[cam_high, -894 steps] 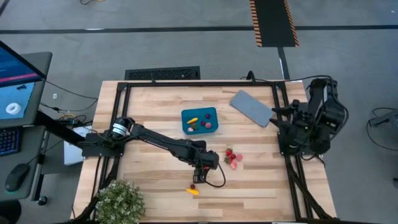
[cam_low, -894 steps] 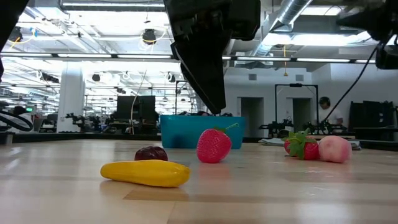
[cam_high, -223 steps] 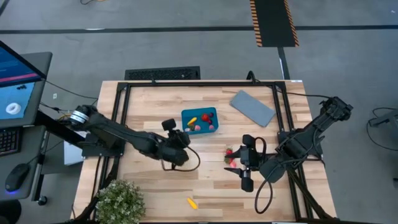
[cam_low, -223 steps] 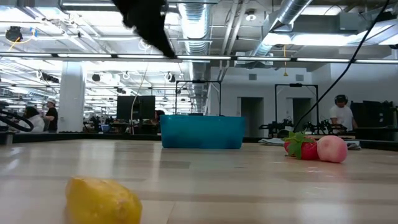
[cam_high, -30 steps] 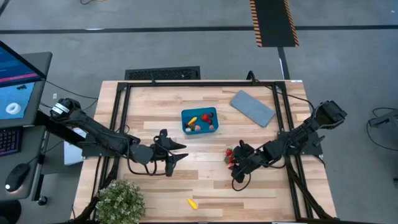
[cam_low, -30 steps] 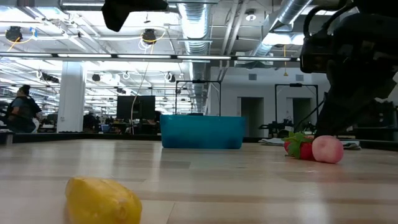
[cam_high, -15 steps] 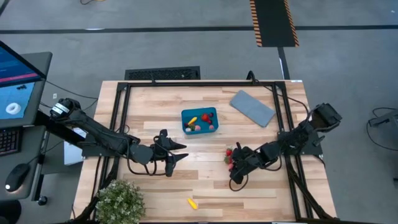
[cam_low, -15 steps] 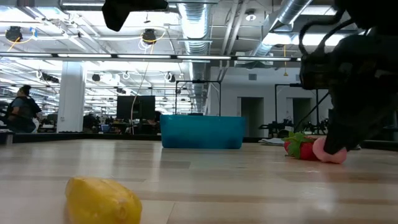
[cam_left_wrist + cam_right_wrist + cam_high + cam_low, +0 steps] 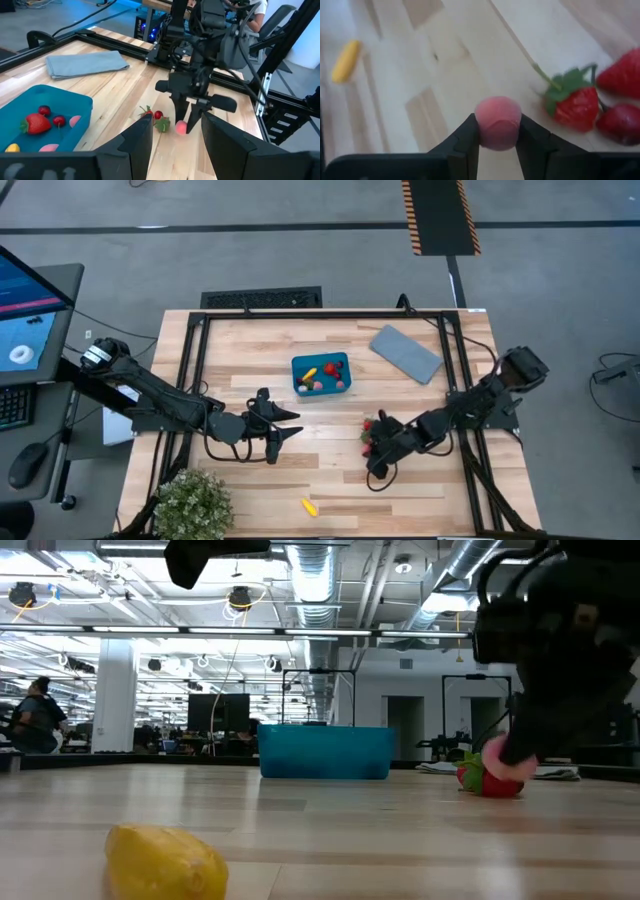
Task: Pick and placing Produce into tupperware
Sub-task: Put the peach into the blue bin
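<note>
The right gripper [image 9: 498,131] is clamped on a small pink round fruit [image 9: 498,122], one finger pressed to each side of it, low over the wooden worktop [image 9: 420,480]. Just beside the pink fruit lie a strawberry with a green leafy top [image 9: 575,102] and more red pieces (their edges run out of the wrist view). A yellow elongated piece [image 9: 311,506] lies well apart, near the worktop's front edge, close to a leafy green plant [image 9: 192,505] at the front left corner.

The teal tupperware [image 9: 321,375] sits toward the back middle of the worktop, holding a strawberry, cherries, pink pieces and a yellow piece. A folded grey cloth [image 9: 406,353] rests to its right.

The left gripper [image 9: 284,426] hovers in front of the tupperware with its fingers spread and nothing between them. From table height, a person [image 9: 30,712] shows far off in the room behind.
</note>
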Controlling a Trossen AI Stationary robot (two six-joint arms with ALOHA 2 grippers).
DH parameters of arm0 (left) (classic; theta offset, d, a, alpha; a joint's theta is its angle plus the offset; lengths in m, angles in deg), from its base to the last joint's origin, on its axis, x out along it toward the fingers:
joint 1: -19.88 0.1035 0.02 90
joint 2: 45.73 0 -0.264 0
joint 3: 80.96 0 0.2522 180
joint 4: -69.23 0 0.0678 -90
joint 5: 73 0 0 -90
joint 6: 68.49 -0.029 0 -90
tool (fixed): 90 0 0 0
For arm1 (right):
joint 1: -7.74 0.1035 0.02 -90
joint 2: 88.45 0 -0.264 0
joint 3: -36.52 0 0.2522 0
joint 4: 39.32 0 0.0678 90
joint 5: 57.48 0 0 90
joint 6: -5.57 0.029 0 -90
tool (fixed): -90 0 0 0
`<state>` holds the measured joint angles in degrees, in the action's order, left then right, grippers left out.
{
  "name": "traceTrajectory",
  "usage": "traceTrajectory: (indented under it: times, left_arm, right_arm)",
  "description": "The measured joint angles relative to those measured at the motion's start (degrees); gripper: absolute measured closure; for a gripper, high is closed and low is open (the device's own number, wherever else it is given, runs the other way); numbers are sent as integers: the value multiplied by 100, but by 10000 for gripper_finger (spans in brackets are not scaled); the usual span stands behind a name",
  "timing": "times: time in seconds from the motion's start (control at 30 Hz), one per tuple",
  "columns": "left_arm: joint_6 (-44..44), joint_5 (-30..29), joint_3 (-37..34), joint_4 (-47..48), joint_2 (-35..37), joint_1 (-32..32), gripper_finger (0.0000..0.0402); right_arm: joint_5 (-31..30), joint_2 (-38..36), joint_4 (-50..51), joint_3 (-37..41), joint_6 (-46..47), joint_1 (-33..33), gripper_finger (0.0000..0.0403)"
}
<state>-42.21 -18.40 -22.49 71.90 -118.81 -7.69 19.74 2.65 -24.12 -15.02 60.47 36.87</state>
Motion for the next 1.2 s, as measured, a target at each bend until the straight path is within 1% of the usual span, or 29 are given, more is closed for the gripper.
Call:
traceTrajectory:
  times: [0.1, 0.2, 0.37, 0.47, 0.6, 0.73, 0.87, 0.97, 1.1, 1.2]
  left_arm:
    - [0, 0, 0, 0, 0, 0, 242]
    - [0, 0, 0, 0, 0, 0, 242]
    - [0, -4, 0, 0, 0, 0, 242]
    - [37, -22, 0, 0, 0, 0, 242]
    - [102, -77, 0, 2, 0, 0, 242]
    - [138, -143, 0, 2, 0, 2, 242]
    - [338, -144, 0, 2, 0, 0, 242]
    - [474, -146, 0, 2, 0, 0, 242]
    - [499, -149, 0, 4, 0, 0, 242]
    - [499, -149, 0, 2, 0, 0, 242]
  right_arm:
    - [-96, -128, -147, 0, -77, -2, 273]
    - [-145, -324, -529, 0, -126, -2, 267]
    - [-325, -689, -1289, 0, -15, -56, 278]
    - [-458, -892, -1528, 0, 174, -159, 276]
    - [-562, -1103, -1712, 0, 322, -415, 264]
    - [-569, -1295, -1725, 0, 639, -844, 268]
    - [-317, -1455, -1983, 0, 778, -1248, 279]
    - [-55, -1520, -2293, -2, 1020, -1473, 276]
    - [89, -1544, -2812, -2, 1163, -1616, 266]
    - [188, -1546, -3034, -2, 938, -1616, 272]
